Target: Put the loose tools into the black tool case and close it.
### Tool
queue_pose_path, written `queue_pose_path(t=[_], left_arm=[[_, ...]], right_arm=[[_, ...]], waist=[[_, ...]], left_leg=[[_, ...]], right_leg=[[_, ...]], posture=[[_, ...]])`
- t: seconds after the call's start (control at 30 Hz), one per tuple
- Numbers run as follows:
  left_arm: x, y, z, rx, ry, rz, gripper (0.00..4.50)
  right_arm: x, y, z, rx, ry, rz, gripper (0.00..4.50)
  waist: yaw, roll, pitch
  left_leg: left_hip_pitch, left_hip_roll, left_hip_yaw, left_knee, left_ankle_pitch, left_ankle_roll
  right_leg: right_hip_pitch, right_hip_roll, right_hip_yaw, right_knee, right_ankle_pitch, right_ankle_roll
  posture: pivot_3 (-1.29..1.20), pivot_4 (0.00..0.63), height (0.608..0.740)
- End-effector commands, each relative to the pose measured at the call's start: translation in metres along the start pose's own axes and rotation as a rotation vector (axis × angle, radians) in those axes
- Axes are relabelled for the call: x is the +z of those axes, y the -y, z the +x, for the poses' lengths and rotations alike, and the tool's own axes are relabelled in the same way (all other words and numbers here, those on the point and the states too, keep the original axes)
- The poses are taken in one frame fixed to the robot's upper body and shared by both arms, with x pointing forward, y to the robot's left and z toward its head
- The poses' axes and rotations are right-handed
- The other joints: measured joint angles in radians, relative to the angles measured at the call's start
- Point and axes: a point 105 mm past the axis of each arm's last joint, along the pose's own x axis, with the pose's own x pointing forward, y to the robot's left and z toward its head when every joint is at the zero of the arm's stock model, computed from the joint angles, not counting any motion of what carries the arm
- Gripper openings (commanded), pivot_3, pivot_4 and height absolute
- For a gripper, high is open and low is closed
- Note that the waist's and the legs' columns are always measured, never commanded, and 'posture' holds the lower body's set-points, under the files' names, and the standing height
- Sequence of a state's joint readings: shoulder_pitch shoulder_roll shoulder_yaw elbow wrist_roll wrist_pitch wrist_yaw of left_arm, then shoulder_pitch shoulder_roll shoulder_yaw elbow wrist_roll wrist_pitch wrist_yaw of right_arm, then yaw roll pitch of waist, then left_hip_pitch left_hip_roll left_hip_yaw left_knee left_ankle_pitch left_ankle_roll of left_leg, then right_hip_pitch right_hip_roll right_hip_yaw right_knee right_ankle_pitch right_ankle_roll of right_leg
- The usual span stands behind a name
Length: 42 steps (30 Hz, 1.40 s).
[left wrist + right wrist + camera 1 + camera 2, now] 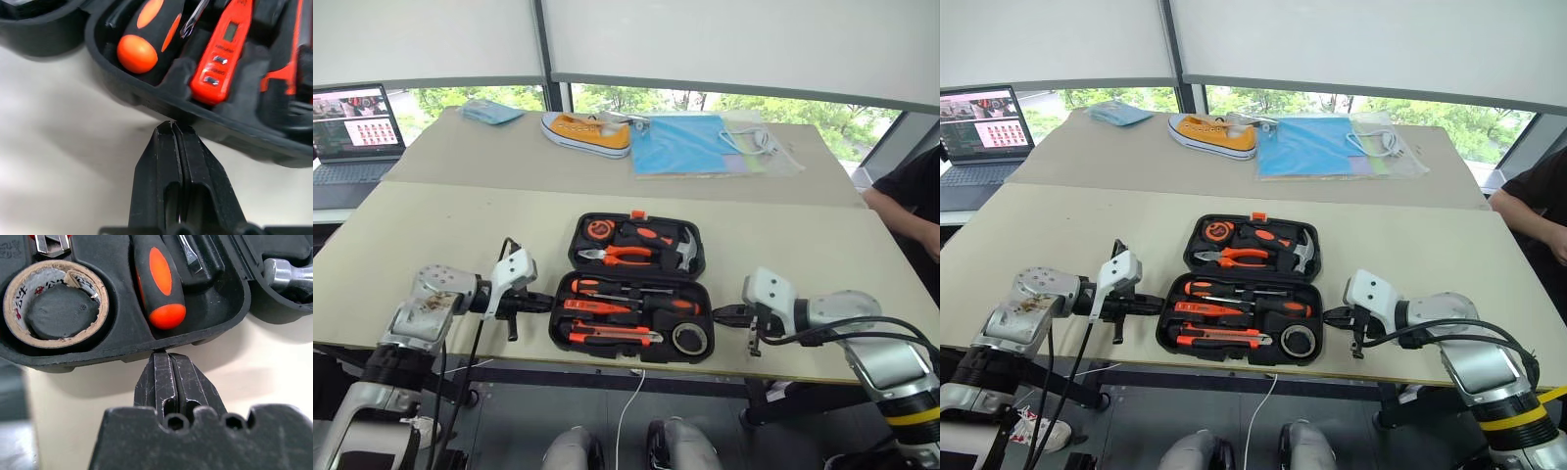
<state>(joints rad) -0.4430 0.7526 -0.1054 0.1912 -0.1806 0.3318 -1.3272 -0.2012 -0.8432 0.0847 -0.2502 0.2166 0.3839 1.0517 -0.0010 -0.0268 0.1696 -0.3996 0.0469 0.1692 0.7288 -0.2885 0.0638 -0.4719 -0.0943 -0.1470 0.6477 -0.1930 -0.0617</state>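
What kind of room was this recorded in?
Probably an office or lab workspace rather than a workshop: plain tables pushed together under large windows with roller blinds, an open laptop at the left, and odd items such as a yellow sneaker behind the open black tool case.

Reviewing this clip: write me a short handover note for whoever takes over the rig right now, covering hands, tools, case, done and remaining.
Left hand: shut, holding nothing, tips at the left edge of the open black plastic tool case.
Right hand: shut, holding nothing, tips at the case's right edge.
Tools: two orange-and-black-handled screwdrivers, slim orange tester screwdriver, orange-black utility knife and small tan tape roll all lie in the near half's recesses.
Done: loading.
Left: fold the case shut, probably by lifting one half from both sides, and latch it.
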Motion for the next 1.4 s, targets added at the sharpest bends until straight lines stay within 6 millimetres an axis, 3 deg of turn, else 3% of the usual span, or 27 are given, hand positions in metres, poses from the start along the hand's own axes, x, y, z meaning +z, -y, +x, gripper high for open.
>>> queue_pose_path(t=[0.03, 0.17, 0.27, 0.33, 0.43, 0.53, 0.63, 0.8, 0.93, 0.97, 1.13, 1.4], left_arm=[[0.007, 0.009, 0.007, -0.036, 0.024, 0.049, 0.09], [-0.002, -0.008, -0.011, 0.056, -0.017, 0.006, 0.09], [-0.009, -0.026, -0.03, 0.134, -0.05, -0.042, 0.79], [-0.004, -0.038, -0.043, 0.175, -0.018, -0.123, 1.54], [0.033, -0.068, -0.055, 0.245, 0.177, -0.4, 2.45], [0.064, -0.086, -0.052, 0.252, 0.279, -0.559, 3.63], [0.069, -0.097, -0.035, 0.281, 0.253, -0.649, 4.5], [0.071, -0.105, 0.001, 0.321, 0.184, -0.701, 4.5], [0.068, -0.106, 0.018, 0.326, 0.158, -0.714, 4.5], [0.066, -0.106, 0.02, 0.331, 0.143, -0.711, 4.5], [0.055, -0.103, 0.027, 0.326, 0.101, -0.688, 3.01], [0.053, -0.101, 0.025, 0.301, 0.119, -0.719, 0.0]], right_arm=[[0.008, -0.004, 0.002, -0.022, 0.035, -0.037, 0.0], [-0.012, 0.008, -0.014, -0.092, -0.038, 0.03, 0.0], [-0.018, 0.017, -0.032, -0.122, -0.07, 0.083, 0.8], [-0.012, 0.029, -0.041, -0.161, -0.049, 0.141, 1.5], [0.012, 0.052, -0.043, -0.216, 0.077, 0.327, 2.38], [0.033, 0.068, -0.034, -0.229, 0.159, 0.468, 3.51], [0.043, 0.082, -0.017, -0.236, 0.169, 0.548, 4.48], [0.039, 0.109, 0.013, -0.314, 0.096, 0.649, 4.48], [0.028, 0.125, 0.026, -0.375, 0.043, 0.693, 4.48], [0.026, 0.127, 0.029, -0.38, 0.037, 0.698, 4.24], [0.016, 0.126, 0.038, -0.369, 0.0, 0.704, 2.78], [0.019, 0.122, 0.043, -0.347, 0.013, 0.699, 0.02]], waist=[[0.002, 0.0, 0.0], [0.007, 0.0, 0.0], [0.011, 0.0, 0.0], [0.009, 0.0, 0.0], [0.006, -0.001, 0.0], [0.009, -0.002, 0.001], [0.008, -0.002, 0.0], [-0.003, -0.002, 0.0], [-0.011, -0.002, 0.0], [-0.012, -0.002, 0.0], [-0.017, -0.001, 0.0], [-0.024, -0.001, -0.001]], left_leg=[[0.0, 0.0, 0.0, 0.0, 0.0, 0.0], [0.0, 0.0, 0.0, 0.0, 0.0, 0.0], [0.0, 0.0, 0.0, 0.0, 0.0, 0.0], [0.0, 0.0, 0.0, 0.0, 0.0, 0.0], [0.0, 0.001, 0.0, 0.0, 0.0, 0.0], [0.0, 0.001, -0.002, 0.001, 0.003, -0.002], [0.001, 0.0, -0.002, 0.001, 0.003, -0.001], [-0.002, -0.003, -0.001, 0.0, 0.002, 0.0], [-0.006, -0.005, 0.0, 0.001, 0.003, 0.0], [-0.006, -0.005, 0.0, 0.0, 0.003, 0.0], [-0.004, -0.005, 0.001, 0.0, 0.003, 0.0], [0.002, -0.005, 0.002, 0.001, 0.003, -0.002]], right_leg=[[0.0, 0.0, 0.0, 0.0, 0.0, 0.0], [0.0, 0.0, 0.0, 0.0, 0.0, 0.0], [0.0, 0.0, 0.0, 0.0, 0.0, 0.0], [0.0, 0.0, 0.0, 0.0, 0.0, 0.0], [0.0, 0.001, -0.001, 0.001, 0.001, 0.001], [0.0, 0.002, -0.002, 0.002, 0.003, 0.004], [0.001, 0.002, -0.001, 0.002, 0.002, 0.003], [0.0, 0.003, -0.001, 0.002, 0.003, 0.002], [-0.003, 0.004, -0.003, 0.002, 0.006, -0.003], [-0.003, 0.003, -0.002, 0.002, 0.006, -0.003], [-0.003, 0.002, -0.002, 0.003, 0.005, -0.001], [0.0, -0.003, 0.002, 0.009, 0.002, 0.002]], posture=[[0.0, 0.15, 0.718], [0.0, 0.15, 0.718], [0.0, 0.15, 0.718], [0.0, 0.15, 0.718], [0.0, 0.15, 0.718], [0.0, 0.15, 0.718], [0.0, 0.15, 0.718], [0.0, 0.15, 0.718], [0.0, 0.15, 0.718], [0.0, 0.15, 0.718], [0.0, 0.15, 0.718], [0.0, 0.15, 0.718]])
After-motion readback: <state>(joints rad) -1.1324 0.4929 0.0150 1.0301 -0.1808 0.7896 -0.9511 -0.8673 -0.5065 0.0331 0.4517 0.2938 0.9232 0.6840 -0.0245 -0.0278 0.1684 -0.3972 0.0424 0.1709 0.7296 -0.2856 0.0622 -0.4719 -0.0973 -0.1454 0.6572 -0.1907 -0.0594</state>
